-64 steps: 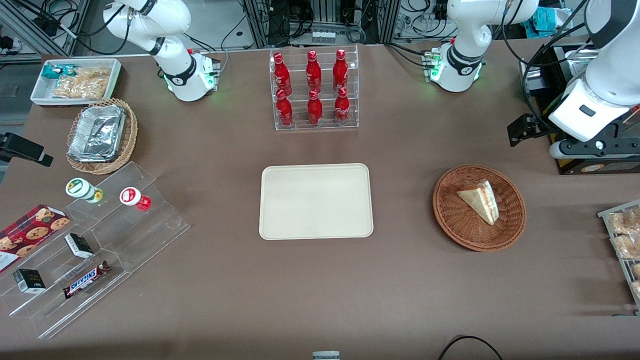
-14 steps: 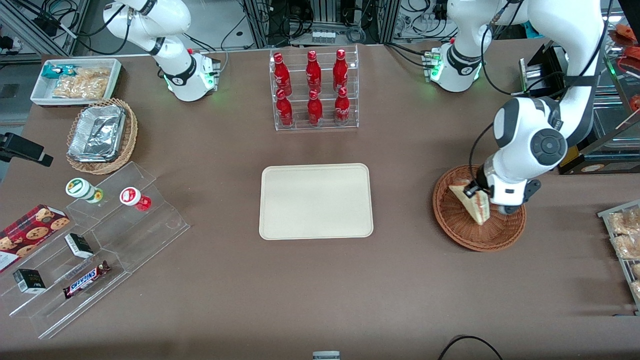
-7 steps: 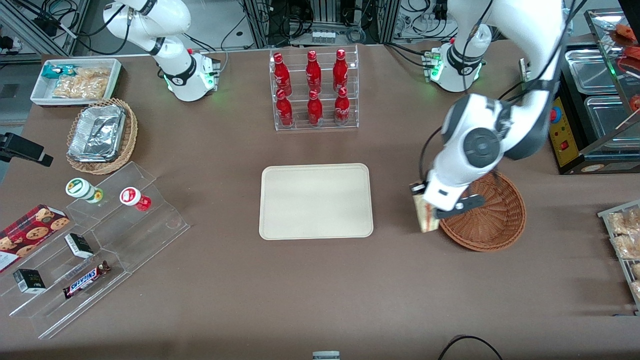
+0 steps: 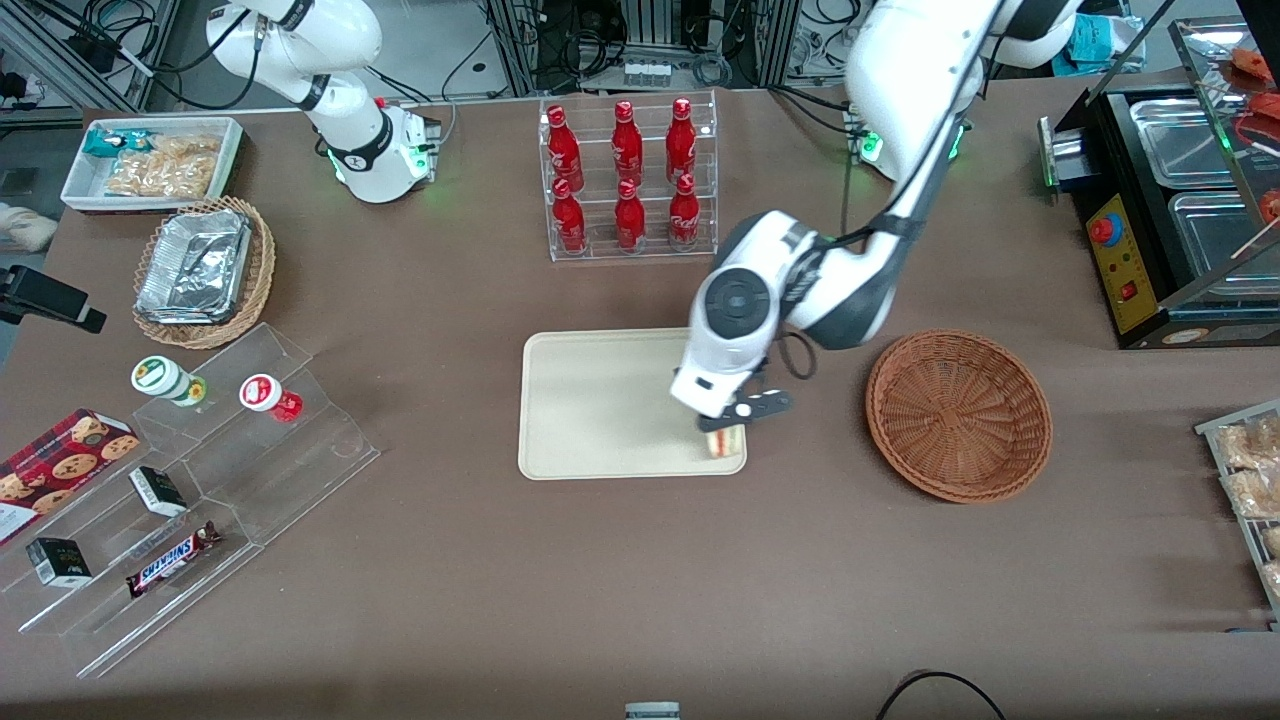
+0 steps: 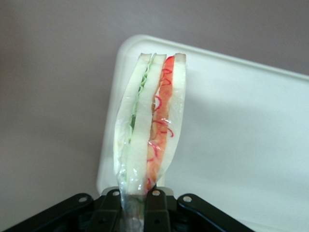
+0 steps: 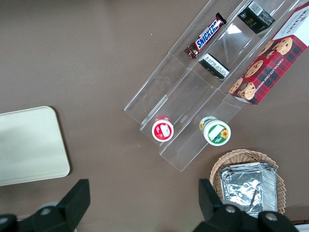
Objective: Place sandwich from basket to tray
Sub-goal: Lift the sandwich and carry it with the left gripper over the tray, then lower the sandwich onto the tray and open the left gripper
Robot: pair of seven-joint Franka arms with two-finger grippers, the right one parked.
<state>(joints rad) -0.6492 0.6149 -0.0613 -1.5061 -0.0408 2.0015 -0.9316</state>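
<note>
My left gripper (image 4: 722,428) is shut on the sandwich (image 4: 726,440), a plastic-wrapped wedge of white bread with red and green filling. It holds it over the corner of the cream tray (image 4: 600,400) nearest the basket and the front camera. In the left wrist view the sandwich (image 5: 149,121) hangs on edge from the gripper (image 5: 136,203), above the tray's rounded corner (image 5: 231,125). I cannot tell whether it touches the tray. The reddish-brown wicker basket (image 4: 958,415) stands bare beside the tray, toward the working arm's end.
A clear rack of red bottles (image 4: 628,180) stands farther from the front camera than the tray. Clear tiered shelves (image 4: 200,480) with snacks and a tan wicker basket of foil containers (image 4: 203,270) lie toward the parked arm's end. A snack rack (image 4: 1250,480) sits at the working arm's end.
My gripper has lifted the sandwich out of the basket and carried it sideways from the basket's rim to above the tray's corner. The basket now holds nothing.
</note>
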